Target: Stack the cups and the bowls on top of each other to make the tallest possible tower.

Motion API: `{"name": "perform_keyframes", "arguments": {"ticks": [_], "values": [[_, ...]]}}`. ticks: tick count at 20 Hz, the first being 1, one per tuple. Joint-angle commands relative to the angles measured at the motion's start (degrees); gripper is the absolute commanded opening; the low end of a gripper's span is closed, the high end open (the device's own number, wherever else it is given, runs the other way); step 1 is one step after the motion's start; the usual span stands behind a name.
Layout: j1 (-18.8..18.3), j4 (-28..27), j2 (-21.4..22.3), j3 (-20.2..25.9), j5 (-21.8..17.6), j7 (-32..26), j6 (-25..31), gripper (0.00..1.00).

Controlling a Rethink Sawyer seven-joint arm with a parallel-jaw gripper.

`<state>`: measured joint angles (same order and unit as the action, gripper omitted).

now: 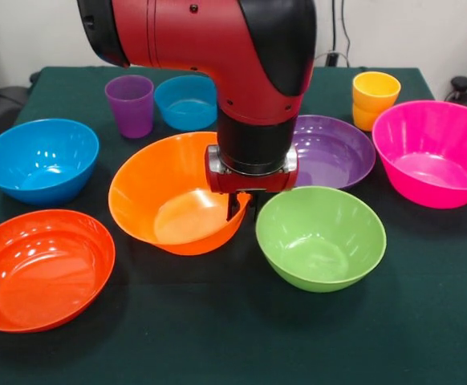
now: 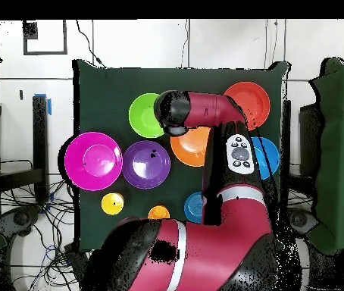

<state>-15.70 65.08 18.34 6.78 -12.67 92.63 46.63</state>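
Gripping large orange bowl (image 1: 177,196) rim, jaws closed; bowl tilted.

Table cover (image 1: 217,337) — dark green, plain. Bowls: large pink (image 1: 436,152), large orange (image 1: 169,196), red-orange (image 1: 37,269), green (image 1: 320,238), purple (image 1: 334,151), blue (image 1: 41,159), small blue (image 1: 187,102). Cups: purple (image 1: 131,104); yellow cup (image 1: 375,90) above orange cup (image 1: 363,119). Arm (image 1: 209,36) — red with black sections.
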Motion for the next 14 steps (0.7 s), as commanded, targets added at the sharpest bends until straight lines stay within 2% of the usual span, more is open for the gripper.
{"name": "perform_keyframes", "arguments": {"ticks": [1, 14], "values": [[1.5, -2.8, -4.0, 7.1, -3.0, -7.1, -1.5, 0.0], [1.6, -4.2, -4.2, 7.2, -3.1, -7.4, 0.2, 0.0]]}}
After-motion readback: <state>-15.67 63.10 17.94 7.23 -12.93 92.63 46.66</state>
